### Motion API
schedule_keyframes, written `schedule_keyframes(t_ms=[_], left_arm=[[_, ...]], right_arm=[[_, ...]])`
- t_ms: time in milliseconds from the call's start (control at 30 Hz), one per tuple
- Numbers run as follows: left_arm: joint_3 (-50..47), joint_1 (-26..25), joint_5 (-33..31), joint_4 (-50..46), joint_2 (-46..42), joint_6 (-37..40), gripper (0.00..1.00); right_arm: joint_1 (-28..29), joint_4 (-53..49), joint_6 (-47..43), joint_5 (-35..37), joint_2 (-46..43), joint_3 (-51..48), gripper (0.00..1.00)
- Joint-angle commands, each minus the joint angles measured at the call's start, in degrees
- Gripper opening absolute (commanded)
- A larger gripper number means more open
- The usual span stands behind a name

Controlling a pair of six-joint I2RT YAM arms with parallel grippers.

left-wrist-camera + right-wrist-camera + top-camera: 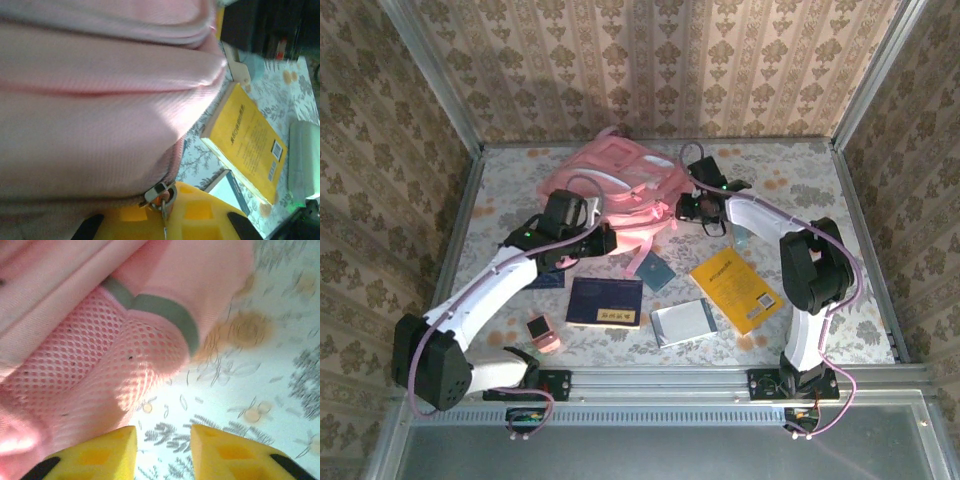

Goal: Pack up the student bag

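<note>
Left tool (164, 212) clamped on student bag (100, 110) zip pull (161, 194); right tool (164, 442) open beside mesh pocket (105, 365), above table (260, 390).

Locate the yellow book (735, 290) lying flat on the desk (860, 220), right of centre, cover up, barcode near one corner. Find the silver-grey packet (683, 322) just beside its left edge. Find the dark blue book (605, 302) further left, with gold lettering along the near edge. Note the small teal booklet (654, 270) between the two books, further back. Note the small pink item (542, 332) near the front rail (720, 372). Observe floral wallpaper (650, 60) on three sides.
</note>
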Motion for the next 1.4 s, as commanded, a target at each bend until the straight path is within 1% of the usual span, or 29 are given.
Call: schedule_keyframes(t_ms=[0,67,133,200,267,367,500,600,667,733,867,1000,1133,1200,1300,1367], left_arm=[[3.5,-0.8,0.2,2.5,1.7,0.1,0.00],[4.4,-0.8,-0.6,3.3,3.4,0.3,0.00],[5.3,-0.9,-1.0,4.0,5.0,0.7,0.00],[6.1,-1.2,-0.6,4.9,6.3,1.5,0.00],[6.9,-2.2,-1.4,4.6,7.2,3.3,0.00],[7.3,-3.7,-2.8,3.9,7.4,6.5,0.00],[7.1,-5.0,-4.4,2.9,7.2,8.6,0.00],[6.6,-5.3,-5.0,2.9,6.5,8.8,0.00],[6.4,-5.6,-5.4,2.9,5.9,8.8,0.00],[6.3,-5.7,-5.8,2.7,5.7,9.1,0.00],[5.9,-5.9,-6.1,2.6,5.4,9.0,0.00],[5.9,-6.0,-6.2,2.6,5.3,9.3,0.00],[6.1,-6.1,-6.2,2.8,5.5,9.8,0.00],[6.2,-6.4,-6.4,2.8,5.8,10.1,0.00],[5.9,-6.6,-6.8,2.2,5.8,10.4,0.00],[5.7,-6.6,-7.5,1.7,5.1,10.3,0.00]], right_arm=[[0.6,-2.6,-1.2,0.9,-3.0,1.4,0.40],[0.6,-1.8,0.6,-2.6,-7.0,-1.5,0.45],[0.5,-1.6,3.8,-8.1,-9.8,-3.2,0.47],[0.6,-0.6,9.5,-13.9,-12.0,-5.0,0.48],[0.6,2.9,16.3,-19.0,-14.5,-8.0,0.49],[1.3,9.6,26.2,-22.7,-17.7,-12.5,0.54],[2.8,15.0,36.4,-24.5,-17.9,-15.0,0.57],[3.8,21.0,43.5,-26.8,-15.8,-16.2,0.58],[4.8,25.4,47.8,-27.1,-14.5,-16.6,0.58],[5.7,29.6,50.2,-27.2,-13.2,-16.2,0.59],[6.8,32.0,53.5,-26.1,-10.6,-14.5,0.59],[7.6,35.0,56.6,-26.5,-7.3,-13.7,0.58],[8.1,37.1,56.4,-23.5,-5.4,-13.5,0.51],[8.1,38.4,56.7,-23.3,-4.4,-13.0,0.42],[8.1,39.0,56.4,-22.1,-4.3,-12.9,0.21],[8.0,36.8,54.8,-20.7,-4.8,-12.9,0.04]])
